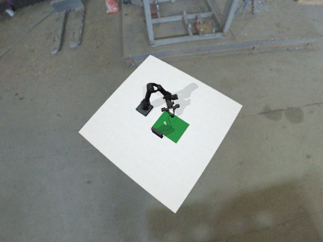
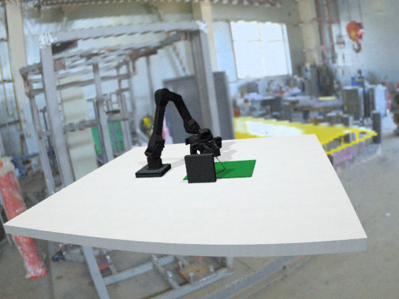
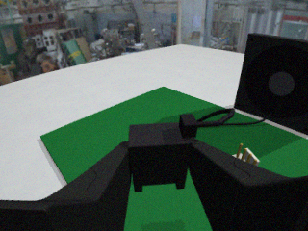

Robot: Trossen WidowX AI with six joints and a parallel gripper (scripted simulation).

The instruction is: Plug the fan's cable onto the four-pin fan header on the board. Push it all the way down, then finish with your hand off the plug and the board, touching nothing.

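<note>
My gripper [image 1: 171, 115] [image 3: 158, 146] is shut on the black plug [image 3: 158, 161], which has two short prongs at its lower edge. The plug hangs above the green board [image 1: 181, 128] [image 2: 240, 167] [image 3: 96, 132], apart from it. The four-pin fan header [image 1: 165, 123] [image 3: 250, 156], pale with thin pins, stands on the board. In the wrist view it is right of the plug, partly hidden behind the right finger. The black cable [image 3: 241, 124] runs from the plug's side to the fan [image 1: 157, 132] [image 2: 200, 169] [image 3: 260, 91]. The fan hides the plug and header in the exterior view.
The fan stands upright at one edge of the board, with the cable looping over the board between it and the gripper. The arm's base plate [image 1: 145, 112] [image 2: 153, 174] stands on the white table [image 1: 130, 145] [image 2: 180, 212] beside the board.
</note>
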